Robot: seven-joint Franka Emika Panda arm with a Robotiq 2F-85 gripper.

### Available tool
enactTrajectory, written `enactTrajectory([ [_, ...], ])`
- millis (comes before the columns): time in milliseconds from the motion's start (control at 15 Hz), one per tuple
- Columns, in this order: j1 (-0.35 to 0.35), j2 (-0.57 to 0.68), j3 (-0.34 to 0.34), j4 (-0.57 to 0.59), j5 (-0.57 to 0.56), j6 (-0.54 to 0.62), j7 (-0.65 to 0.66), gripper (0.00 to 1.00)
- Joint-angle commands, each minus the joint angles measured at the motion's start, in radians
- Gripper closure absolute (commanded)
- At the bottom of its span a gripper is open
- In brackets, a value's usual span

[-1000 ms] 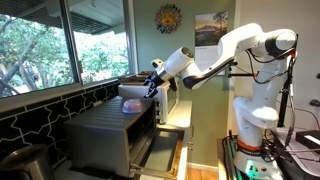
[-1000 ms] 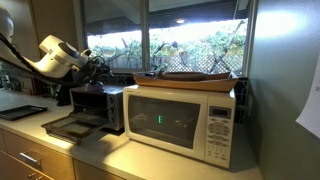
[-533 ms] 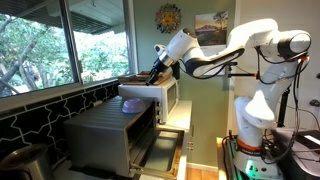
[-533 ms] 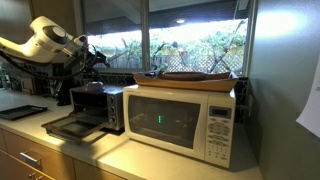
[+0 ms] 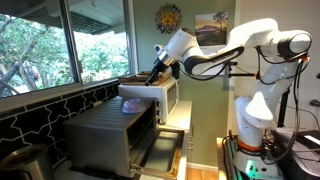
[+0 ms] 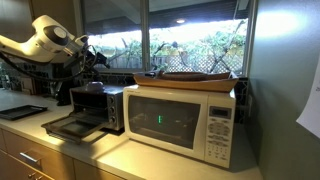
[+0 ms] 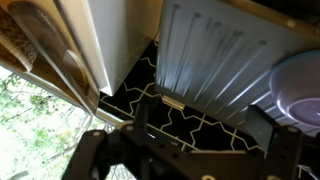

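Note:
My gripper (image 5: 155, 75) hangs in the air above the back of a silver toaster oven (image 5: 108, 132), close to the top corner of a white microwave (image 5: 171, 96). In the wrist view the gripper (image 7: 200, 115) is open and empty, its two dark fingers wide apart over the black tiled wall. A pale purple bowl (image 5: 133, 104) sits on the oven's ribbed top, below the gripper and apart from it; it also shows in the wrist view (image 7: 300, 85). The gripper also shows in an exterior view (image 6: 95, 57).
The toaster oven (image 6: 95, 100) has its door folded down open toward the counter's front. The microwave (image 6: 180, 118) carries a flat wooden tray (image 6: 195, 77) on top. Windows run behind the counter. A dark tray (image 6: 20, 112) lies on the counter's far end.
Over the last second my gripper rose a little to a spot higher up near the microwave's top. It has moved only slightly in the last half second.

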Motion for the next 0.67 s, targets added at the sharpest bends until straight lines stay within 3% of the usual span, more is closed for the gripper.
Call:
enactTrajectory([
  [0, -0.007, 0.001, 0.007, 0.022, 0.270, -0.050, -0.081, 0.00],
  [133, -0.004, 0.007, 0.011, 0.036, 0.401, -0.110, -0.108, 0.00],
  [600, -0.025, 0.056, 0.041, 0.128, 0.681, -0.385, -0.037, 0.00],
])
